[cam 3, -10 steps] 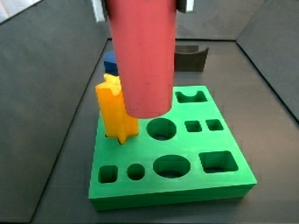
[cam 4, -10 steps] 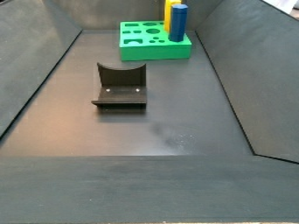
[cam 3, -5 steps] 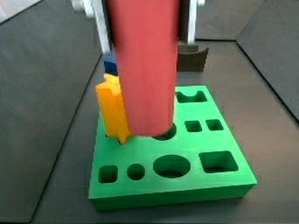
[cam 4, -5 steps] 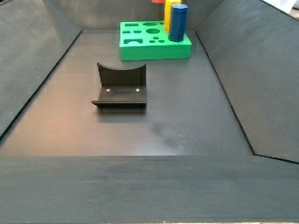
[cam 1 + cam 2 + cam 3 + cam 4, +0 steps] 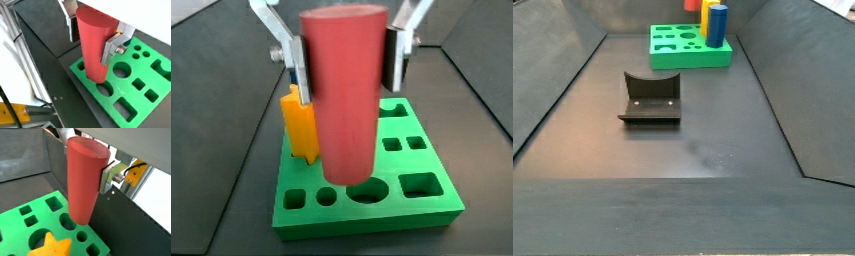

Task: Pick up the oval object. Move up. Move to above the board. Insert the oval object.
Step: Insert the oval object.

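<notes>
My gripper [image 5: 345, 80] is shut on the oval object [image 5: 345, 95], a tall red-pink peg, held upright between both fingers [image 5: 400, 55]. Its lower end hangs over the board [image 5: 418, 205], a green slab with cut-out holes, near a large round hole [image 5: 369, 190]. I cannot tell whether it touches the board. Both wrist views show the peg [image 5: 93, 50] [image 5: 83, 183] in the gripper [image 5: 92, 39] [image 5: 83, 175] over the board [image 5: 143, 82] [image 5: 33, 215]. In a side view only the peg's lower end shows, behind the board [image 5: 687, 52].
An orange-yellow star peg [image 5: 298, 125] stands in the board right beside the held peg; it also shows in a wrist view [image 5: 53, 245]. A blue piece [image 5: 719, 22] stands behind it. The dark fixture [image 5: 651, 97] stands on the floor mid-bin. Grey walls enclose the bin.
The gripper and the oval object have moved down towards the board. The fingers have come into the side view.
</notes>
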Robot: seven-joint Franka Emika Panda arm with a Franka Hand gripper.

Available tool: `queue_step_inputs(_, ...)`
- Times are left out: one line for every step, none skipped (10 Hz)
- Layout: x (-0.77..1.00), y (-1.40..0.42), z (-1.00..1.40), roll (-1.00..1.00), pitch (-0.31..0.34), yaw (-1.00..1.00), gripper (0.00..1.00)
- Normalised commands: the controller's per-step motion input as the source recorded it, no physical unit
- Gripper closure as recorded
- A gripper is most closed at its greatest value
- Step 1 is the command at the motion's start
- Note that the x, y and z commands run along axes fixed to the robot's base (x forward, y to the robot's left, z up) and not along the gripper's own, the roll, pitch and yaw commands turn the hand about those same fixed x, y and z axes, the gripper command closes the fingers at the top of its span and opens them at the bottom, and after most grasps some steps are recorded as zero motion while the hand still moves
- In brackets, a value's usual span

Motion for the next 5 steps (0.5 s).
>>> queue_step_inputs(0.0,0.0,0.0,0.02,0.0,0.0,1.0)
queue_step_inputs(0.45,0.01,-0.11,0.15,0.006,0.13,1.0)
queue_step_inputs(0.59,0.0,-0.14,0.11,0.0,0.11,1.0)
queue_step_inputs(0.46,0.0,-0.15,0.07,0.0,0.0,1.0)
queue_step_inputs(0.38,0.0,-0.17,0.08,0.0,0.0,1.0)
